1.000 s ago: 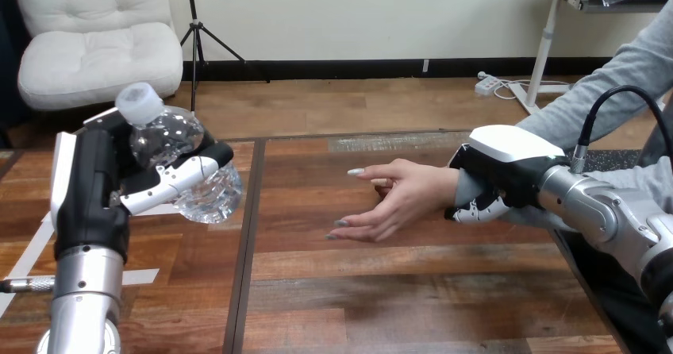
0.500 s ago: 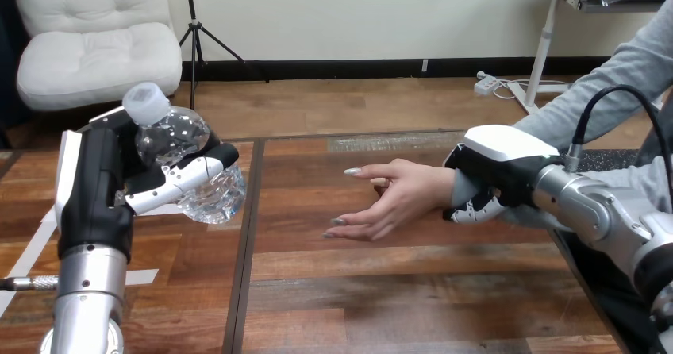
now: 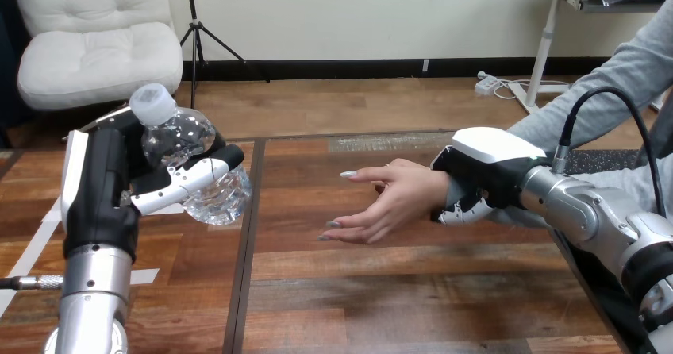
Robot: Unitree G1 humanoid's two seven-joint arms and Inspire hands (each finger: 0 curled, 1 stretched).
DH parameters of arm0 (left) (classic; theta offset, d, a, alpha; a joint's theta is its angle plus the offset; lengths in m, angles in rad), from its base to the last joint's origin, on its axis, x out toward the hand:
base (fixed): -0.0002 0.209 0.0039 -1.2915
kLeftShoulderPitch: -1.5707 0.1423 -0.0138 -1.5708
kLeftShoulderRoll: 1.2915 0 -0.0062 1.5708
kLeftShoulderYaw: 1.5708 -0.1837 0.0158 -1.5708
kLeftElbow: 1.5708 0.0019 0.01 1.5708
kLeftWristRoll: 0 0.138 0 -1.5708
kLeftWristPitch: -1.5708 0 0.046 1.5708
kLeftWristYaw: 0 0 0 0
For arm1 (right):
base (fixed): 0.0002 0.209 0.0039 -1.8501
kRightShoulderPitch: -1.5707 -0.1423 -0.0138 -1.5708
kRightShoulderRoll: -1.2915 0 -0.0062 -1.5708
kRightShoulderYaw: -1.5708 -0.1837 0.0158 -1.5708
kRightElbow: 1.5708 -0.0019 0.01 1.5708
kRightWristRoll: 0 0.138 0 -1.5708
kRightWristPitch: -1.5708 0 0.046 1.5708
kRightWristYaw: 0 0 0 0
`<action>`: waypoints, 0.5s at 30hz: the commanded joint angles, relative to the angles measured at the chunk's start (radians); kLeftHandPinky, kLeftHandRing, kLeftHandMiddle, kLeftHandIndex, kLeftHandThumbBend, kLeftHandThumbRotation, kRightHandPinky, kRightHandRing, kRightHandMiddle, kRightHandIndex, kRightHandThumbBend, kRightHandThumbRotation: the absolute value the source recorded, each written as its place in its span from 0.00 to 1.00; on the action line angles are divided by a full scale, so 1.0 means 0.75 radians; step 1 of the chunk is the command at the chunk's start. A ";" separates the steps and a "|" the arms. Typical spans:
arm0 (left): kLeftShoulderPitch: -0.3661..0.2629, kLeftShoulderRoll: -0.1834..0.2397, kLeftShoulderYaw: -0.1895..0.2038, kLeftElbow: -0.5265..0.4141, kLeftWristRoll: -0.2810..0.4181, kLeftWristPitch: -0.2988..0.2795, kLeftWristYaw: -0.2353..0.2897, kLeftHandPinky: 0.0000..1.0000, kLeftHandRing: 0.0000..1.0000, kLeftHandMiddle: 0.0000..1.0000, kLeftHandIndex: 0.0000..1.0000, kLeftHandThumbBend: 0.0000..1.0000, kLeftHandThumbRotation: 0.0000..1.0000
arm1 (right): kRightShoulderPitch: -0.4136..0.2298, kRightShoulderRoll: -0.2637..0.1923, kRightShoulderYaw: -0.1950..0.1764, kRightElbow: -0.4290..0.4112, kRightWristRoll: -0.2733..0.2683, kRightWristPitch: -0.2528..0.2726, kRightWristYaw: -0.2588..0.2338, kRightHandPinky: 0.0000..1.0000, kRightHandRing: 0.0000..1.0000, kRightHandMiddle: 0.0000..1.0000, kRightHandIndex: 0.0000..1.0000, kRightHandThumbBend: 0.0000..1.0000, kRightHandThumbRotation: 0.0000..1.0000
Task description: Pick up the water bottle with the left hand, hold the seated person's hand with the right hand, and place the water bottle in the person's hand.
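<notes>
- Head view, count: we see one water bottle (image 3: 189,151), one person's hand (image 3: 394,199) and two robot hands over one wooden table (image 3: 413,298).
- Left hand (image 3: 107,187): raised above the table's left part. Its fingers (image 3: 186,181) are curled round the clear bottle and hold it clear of the tabletop.
- Bottle: tilted, with its white cap (image 3: 152,104) up and away from us and its base toward the view's centre.
- Right hand (image 3: 484,167): it sits over the person's wrist, with its fingers curled in under the wrist and closed on it.
- Person's hand: it reaches in from the right, palm turned away from us, fingers spread and loose, holding nothing.
- Open room: bare tabletop lies between the bottle and the person's fingertips, which are well apart.
- Edges: a dark seam (image 3: 243,275) crosses the table just beneath the bottle. The near tabletop is bare.
</notes>
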 commanded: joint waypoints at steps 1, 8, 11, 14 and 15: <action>-0.075 -0.015 -0.026 -0.088 -0.010 -0.028 -0.001 0.26 0.33 0.38 0.39 0.71 0.00 | -0.190 0.047 -0.008 -0.007 -0.003 -0.004 -0.021 0.30 0.36 0.43 0.45 0.44 0.22; -0.086 -0.022 -0.038 -0.072 -0.002 -0.037 0.001 0.26 0.32 0.38 0.39 0.72 0.00 | -0.201 0.056 -0.008 -0.009 -0.006 0.011 -0.012 0.28 0.34 0.41 0.42 0.45 0.24; -0.090 -0.021 -0.042 -0.062 -0.001 -0.046 0.000 0.26 0.32 0.38 0.39 0.72 0.00 | -0.205 0.058 -0.006 -0.011 -0.009 0.015 -0.012 0.28 0.34 0.41 0.42 0.45 0.24; -0.094 -0.021 -0.045 -0.052 -0.004 -0.058 -0.004 0.26 0.32 0.38 0.39 0.72 0.00 | -0.209 0.061 -0.004 -0.010 -0.013 0.017 -0.016 0.28 0.34 0.41 0.42 0.45 0.24; -0.095 -0.021 -0.045 -0.049 -0.005 -0.061 -0.006 0.26 0.32 0.37 0.39 0.72 0.00 | -0.210 0.062 -0.004 -0.009 -0.014 0.017 -0.017 0.28 0.34 0.41 0.42 0.45 0.24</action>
